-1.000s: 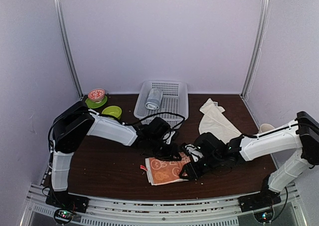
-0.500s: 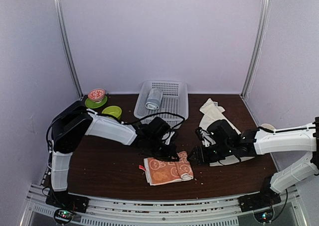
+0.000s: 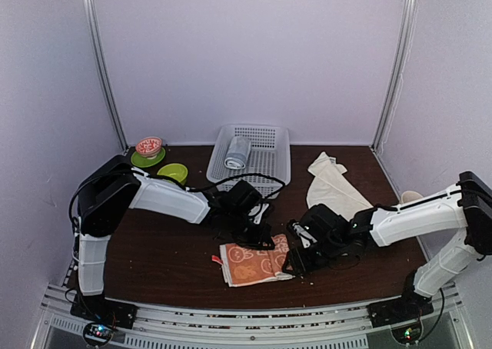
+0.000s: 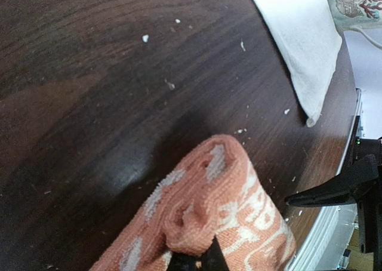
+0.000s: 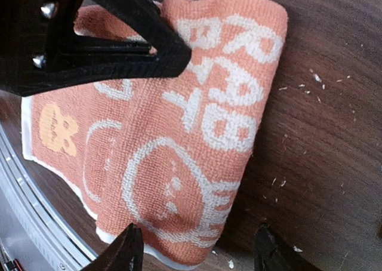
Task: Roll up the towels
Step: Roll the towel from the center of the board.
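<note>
Two towels lie on the dark wooden table point(image 3: 169, 249), with white walls point(image 3: 246, 57) all round: the orange towel point(image 3: 254, 263) near the front edge, the cream towel point(image 3: 334, 187) at the back right. One grey roll point(image 3: 237, 153) sits in one basket point(image 3: 265, 137). The left tool point(image 4: 194, 262) pinches the orange towel's fold; the right tool point(image 5: 198, 248) hangs spread over it.

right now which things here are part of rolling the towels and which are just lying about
For the job: orange towel, cream towel, basket, grey roll in it.
Lying about: green bowl, red bowl.
</note>
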You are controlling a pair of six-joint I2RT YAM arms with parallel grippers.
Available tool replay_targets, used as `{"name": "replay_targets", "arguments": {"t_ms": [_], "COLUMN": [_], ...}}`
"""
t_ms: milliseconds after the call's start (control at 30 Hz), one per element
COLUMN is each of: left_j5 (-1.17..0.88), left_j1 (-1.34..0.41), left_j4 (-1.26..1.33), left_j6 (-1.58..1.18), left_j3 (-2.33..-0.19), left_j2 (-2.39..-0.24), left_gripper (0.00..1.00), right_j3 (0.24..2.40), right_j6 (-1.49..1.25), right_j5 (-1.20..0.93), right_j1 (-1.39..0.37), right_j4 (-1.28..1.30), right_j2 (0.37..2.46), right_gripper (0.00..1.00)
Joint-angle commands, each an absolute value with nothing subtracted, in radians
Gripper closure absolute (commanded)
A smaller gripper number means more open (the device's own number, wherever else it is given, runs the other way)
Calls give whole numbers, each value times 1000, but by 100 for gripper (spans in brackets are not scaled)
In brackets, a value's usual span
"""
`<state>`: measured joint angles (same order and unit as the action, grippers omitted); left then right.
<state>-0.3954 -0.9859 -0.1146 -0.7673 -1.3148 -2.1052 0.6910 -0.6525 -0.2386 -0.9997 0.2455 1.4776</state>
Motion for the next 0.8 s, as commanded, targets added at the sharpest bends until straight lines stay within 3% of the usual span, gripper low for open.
{"name": "replay_targets", "arguments": {"t_ms": [0,67,200,300,433,767], "left_j5": [-368,-364,-355,-354,-376,-458], "left_j1": [-992,-992,-992,-991,-992,-992], "left_j4": [-174,-187,-233,-249,-239,-149], "left_j6": [-740,-728,-688,-670,-672,-729], "left_j3": [-1300,-1296,-1288,-1273,-1279,-1390], "left_j2": [-2075,-2058,-2001,-1951,-1919,-2041], "left_gripper": [100,100,72,64,65,77], "right_j3": [729,737,730,726,725,710], "right_j6": [-627,-617,-608,-604,-598,-601], "right_j5": [-167,-143,-120,-113,-103,-102], "right_j1": [-1028,-1044,-1053,-1053,-1053,-1053], "right_j4": [309,339,359,357,358,335], "right_j2": [1516,1530,1547,1550,1556,1546], "right_gripper": [36,36,36,36,36,36]}}
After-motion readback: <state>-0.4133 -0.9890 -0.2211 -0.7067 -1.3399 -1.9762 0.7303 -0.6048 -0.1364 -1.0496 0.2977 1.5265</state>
